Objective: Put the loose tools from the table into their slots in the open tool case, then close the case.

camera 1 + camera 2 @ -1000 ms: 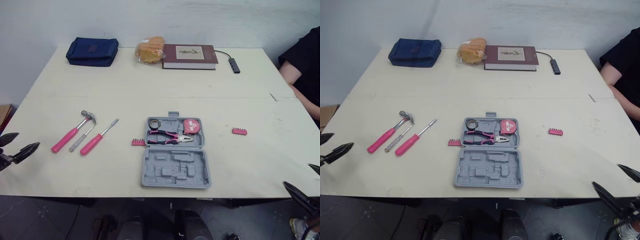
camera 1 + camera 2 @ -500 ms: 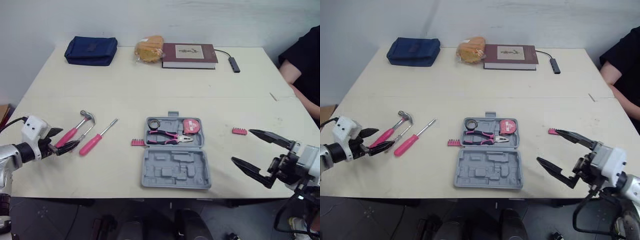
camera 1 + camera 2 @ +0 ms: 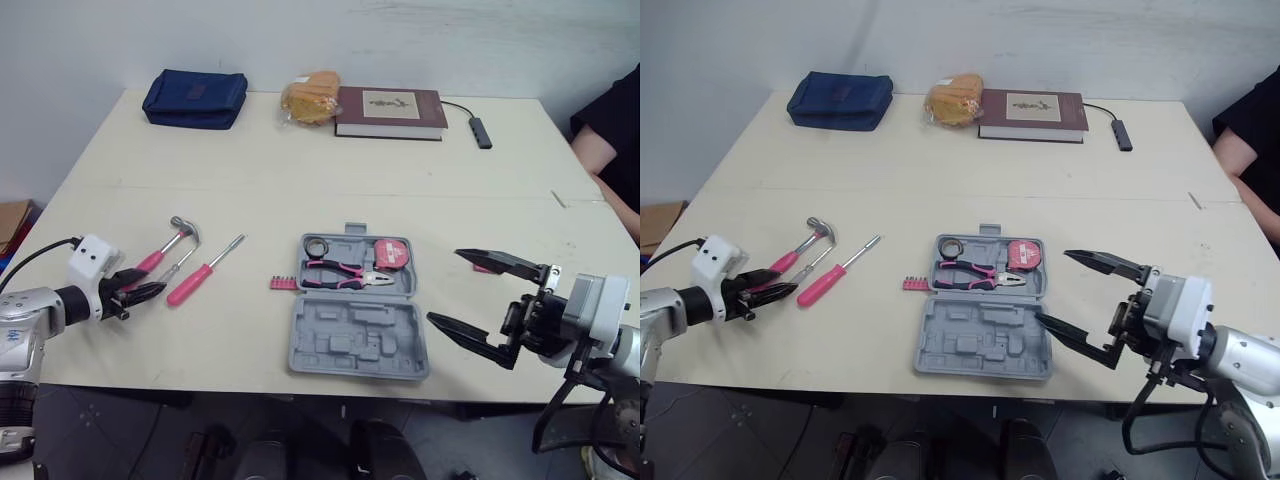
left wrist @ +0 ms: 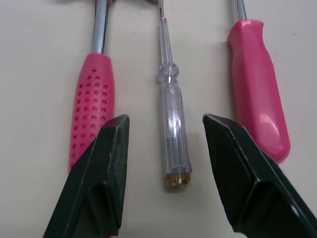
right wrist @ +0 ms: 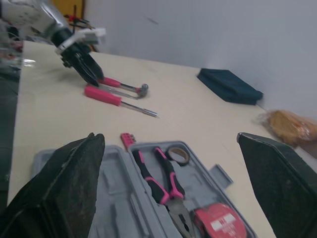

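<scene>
So, left gripper [image 4: 165, 118]: well left of the tool case [image 3: 355, 345]; ridged black fingers [image 4: 106, 158] spread either side of the tester screwdriver.
Hammer [image 3: 160, 256]: pink dimpled grip, steel shaft.
Tester screwdriver [image 4: 173, 124]: clear plastic handle, brass end cap.
Pink screwdriver [image 3: 198, 284]: smooth handle.
Bit strip [image 3: 283, 283]: pink, just left of the case.
Tool case: grey moulded plastic, open flat; pliers [image 3: 340, 272] and round tape measure [image 3: 391, 254] seated in its far half, label unreadable.
Right gripper [image 3: 444, 286]: just right of the case, fingers wide apart, empty.
</scene>
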Controlling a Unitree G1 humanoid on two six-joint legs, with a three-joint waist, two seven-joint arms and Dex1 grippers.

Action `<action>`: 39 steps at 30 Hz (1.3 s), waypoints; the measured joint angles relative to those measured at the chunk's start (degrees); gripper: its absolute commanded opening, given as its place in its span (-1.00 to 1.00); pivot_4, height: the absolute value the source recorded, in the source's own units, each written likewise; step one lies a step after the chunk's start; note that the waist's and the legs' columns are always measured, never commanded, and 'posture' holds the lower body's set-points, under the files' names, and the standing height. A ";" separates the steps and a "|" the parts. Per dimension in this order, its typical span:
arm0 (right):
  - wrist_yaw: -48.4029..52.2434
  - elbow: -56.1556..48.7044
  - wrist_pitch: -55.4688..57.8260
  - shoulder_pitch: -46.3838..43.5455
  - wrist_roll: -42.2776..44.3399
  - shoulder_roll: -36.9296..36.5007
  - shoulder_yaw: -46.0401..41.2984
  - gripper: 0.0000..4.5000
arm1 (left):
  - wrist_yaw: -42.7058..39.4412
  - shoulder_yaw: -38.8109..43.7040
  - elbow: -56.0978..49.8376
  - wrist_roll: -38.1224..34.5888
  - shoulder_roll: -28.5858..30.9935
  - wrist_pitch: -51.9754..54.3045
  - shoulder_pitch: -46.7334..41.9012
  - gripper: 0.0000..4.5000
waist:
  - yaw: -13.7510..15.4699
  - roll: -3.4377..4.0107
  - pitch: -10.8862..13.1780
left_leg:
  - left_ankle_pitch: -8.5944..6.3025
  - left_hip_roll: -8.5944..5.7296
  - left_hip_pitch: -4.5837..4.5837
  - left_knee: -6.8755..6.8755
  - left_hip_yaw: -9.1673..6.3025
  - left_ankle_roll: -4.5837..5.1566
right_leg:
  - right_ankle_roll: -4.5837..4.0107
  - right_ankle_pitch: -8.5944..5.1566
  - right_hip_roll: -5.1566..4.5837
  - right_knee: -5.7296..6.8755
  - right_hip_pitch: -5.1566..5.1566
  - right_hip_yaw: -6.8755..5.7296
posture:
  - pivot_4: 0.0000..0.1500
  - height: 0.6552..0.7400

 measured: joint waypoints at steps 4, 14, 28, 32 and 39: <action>0.91 -1.14 1.32 -2.74 0.00 -0.96 3.24 1.00 | 2.13 -2.34 0.34 1.61 -1.06 1.91 -3.34 0.03 | 0.01 -0.02 -0.01 | 0.00 -0.01 -0.04 0.01 0.00 0.01 | 0.00 0.00 0.00 -0.02 0.00 -0.02 | 1.00 1.00; 0.26 -1.14 1.46 -3.16 -0.24 -0.91 3.32 1.00 | 3.27 -4.18 -0.12 2.87 -1.88 5.46 -4.26 0.03 | -0.03 -0.03 0.00 | -0.01 -0.02 -0.04 0.01 0.01 0.01 | 0.02 0.01 0.00 -0.05 0.00 -0.05 | 1.00 1.00; -0.90 -1.14 1.44 -3.31 -0.74 -0.70 3.32 1.00 | 1.33 -4.87 0.70 2.83 -1.56 0.41 -3.99 -0.99 | 0.01 -0.01 0.00 | 0.01 0.01 -0.05 -0.01 -0.02 -0.01 | -0.01 0.00 0.00 -0.08 -0.01 -0.05 | 1.00 1.00; -1.38 -1.14 1.39 -3.12 -0.84 0.09 3.32 1.00 | -1.05 -2.91 1.20 1.55 -1.76 -4.75 -4.76 -0.99 | 0.01 -0.03 0.01 | 0.00 0.01 -0.23 0.00 -0.08 0.00 | 0.02 0.01 0.00 -0.23 -0.07 -0.14 | 1.00 1.00; 0.91 0.28 2.66 -0.29 -0.59 -2.09 2.37 1.00 | -13.08 -1.30 -7.33 -4.16 -1.76 -17.09 -9.92 -0.99 | 0.25 0.01 0.03 | 0.02 -0.05 -0.70 0.20 -0.25 0.06 | 0.14 0.08 -0.08 -0.36 -0.18 -0.49 | 1.00 1.00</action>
